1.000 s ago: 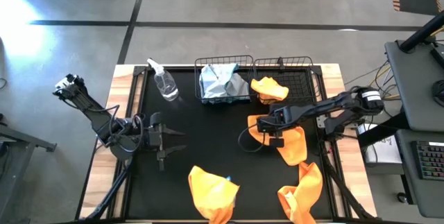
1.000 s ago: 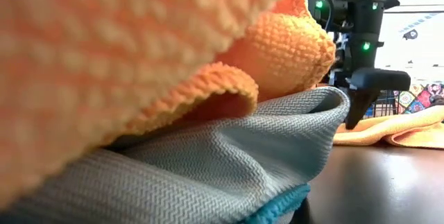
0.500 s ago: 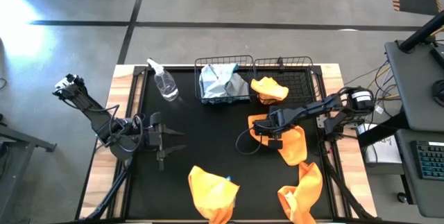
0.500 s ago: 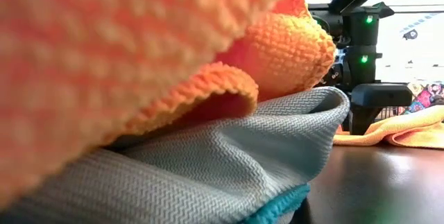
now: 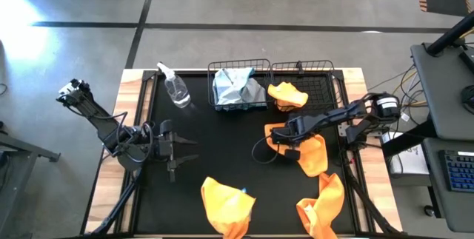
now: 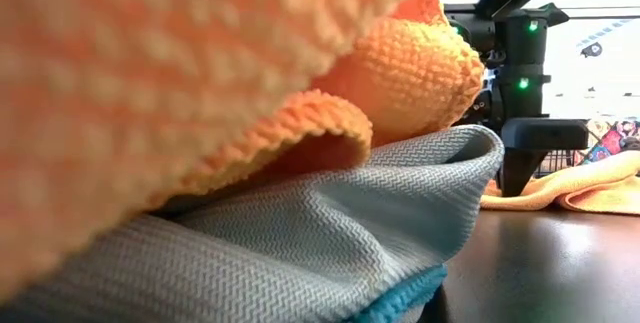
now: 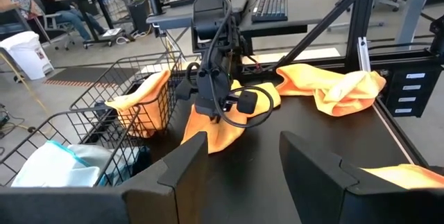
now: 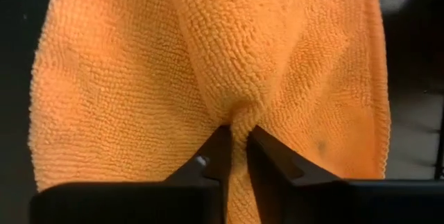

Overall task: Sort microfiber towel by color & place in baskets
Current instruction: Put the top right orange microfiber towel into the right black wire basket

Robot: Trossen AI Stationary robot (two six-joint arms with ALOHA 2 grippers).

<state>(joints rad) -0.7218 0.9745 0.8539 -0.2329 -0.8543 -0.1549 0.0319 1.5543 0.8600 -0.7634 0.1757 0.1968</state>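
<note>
The right gripper (image 8: 236, 141) is down on the black tabletop (image 5: 222, 139), its fingers (image 8: 208, 156) nearly closed and pinching a raised fold of an orange microfiber towel (image 8: 208, 64). In the high view this towel (image 5: 311, 152) lies right of centre, just in front of the right-hand wire-mesh basket (image 5: 326, 72), which already contains another orange towel (image 5: 287, 95). The left-hand basket (image 5: 222, 69), touching its neighbour, holds a pale blue-grey towel (image 5: 237, 85). Two more orange towels lie near the front edge, one at the middle (image 5: 226, 203) and one toward the right (image 5: 324, 203). A clear spray bottle (image 5: 175, 87) lies beside the left basket. The left gripper (image 5: 178, 150) waits at the left side of the tabletop with its fingers (image 7: 184, 165) spread wide, holding nothing.
</note>
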